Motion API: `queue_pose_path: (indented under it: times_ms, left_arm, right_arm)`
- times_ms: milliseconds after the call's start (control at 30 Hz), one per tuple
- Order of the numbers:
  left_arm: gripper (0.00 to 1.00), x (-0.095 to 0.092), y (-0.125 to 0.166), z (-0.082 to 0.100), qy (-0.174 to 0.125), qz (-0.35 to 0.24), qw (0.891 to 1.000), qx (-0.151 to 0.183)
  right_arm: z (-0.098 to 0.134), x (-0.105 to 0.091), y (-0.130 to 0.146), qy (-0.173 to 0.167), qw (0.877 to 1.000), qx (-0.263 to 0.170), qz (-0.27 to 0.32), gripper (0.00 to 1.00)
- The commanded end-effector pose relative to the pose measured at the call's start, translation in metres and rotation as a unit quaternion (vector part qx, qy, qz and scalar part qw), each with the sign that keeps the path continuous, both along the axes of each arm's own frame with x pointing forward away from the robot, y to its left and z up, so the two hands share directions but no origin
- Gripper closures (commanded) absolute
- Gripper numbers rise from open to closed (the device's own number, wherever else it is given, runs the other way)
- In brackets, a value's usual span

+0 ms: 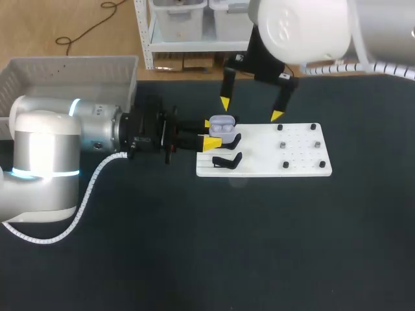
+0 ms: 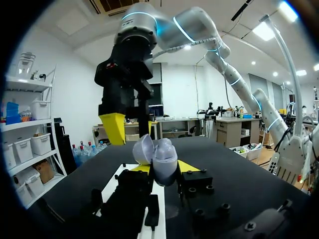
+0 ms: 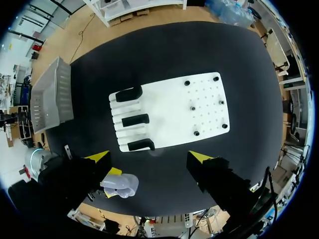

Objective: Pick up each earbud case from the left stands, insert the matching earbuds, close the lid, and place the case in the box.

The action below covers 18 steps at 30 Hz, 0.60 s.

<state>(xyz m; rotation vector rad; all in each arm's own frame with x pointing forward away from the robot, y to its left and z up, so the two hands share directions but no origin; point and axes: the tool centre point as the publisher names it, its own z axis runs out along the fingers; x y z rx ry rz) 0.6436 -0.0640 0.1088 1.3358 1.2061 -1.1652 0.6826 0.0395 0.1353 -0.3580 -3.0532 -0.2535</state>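
A pale lavender earbud case [image 1: 222, 125] with its lid up is held above the left end of the white board [image 1: 272, 155]. My left gripper [image 1: 213, 133] is shut on it, a yellow tip on each side. The left wrist view shows the case [image 2: 160, 158] between the fingertips [image 2: 187, 167], lid tilted back. My right gripper [image 1: 250, 109] hangs open just above and behind the case, holding nothing. In the right wrist view the case [image 3: 120, 184] sits below the right gripper [image 3: 149, 158], near one yellow tip. The grey box [image 1: 71, 71] stands at the far left.
Black stands [image 1: 227, 160] sit on the board's left end; the right wrist view shows three stands [image 3: 135, 120]. Small pegs [image 1: 283, 145] dot the board's right half. The grey box [image 3: 50, 94] lies left of the board on the black table [image 1: 259, 246].
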Motion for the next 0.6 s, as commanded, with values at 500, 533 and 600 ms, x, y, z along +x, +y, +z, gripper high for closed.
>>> queue_pose_path:
  times_ms: [500, 533, 600]
  left_arm:
    - [1.00, -0.001, 0.000, 0.000, -0.001, 0.001, 1.000, -0.001]
    - [1.00, -0.001, 0.000, 0.000, -0.001, 0.001, 1.000, -0.001]
    - [1.00, -0.001, 0.000, 0.000, -0.001, 0.001, 1.000, -0.001]
  right_arm:
    - [0.004, -0.027, 0.006, 0.020, 1.000, -0.003, 0.019, 0.00]
    - [0.004, -0.028, 0.007, 0.020, 1.000, -0.003, 0.021, 0.00]
    - [0.004, -0.029, 0.008, 0.021, 1.000, -0.004, 0.023, 0.00]
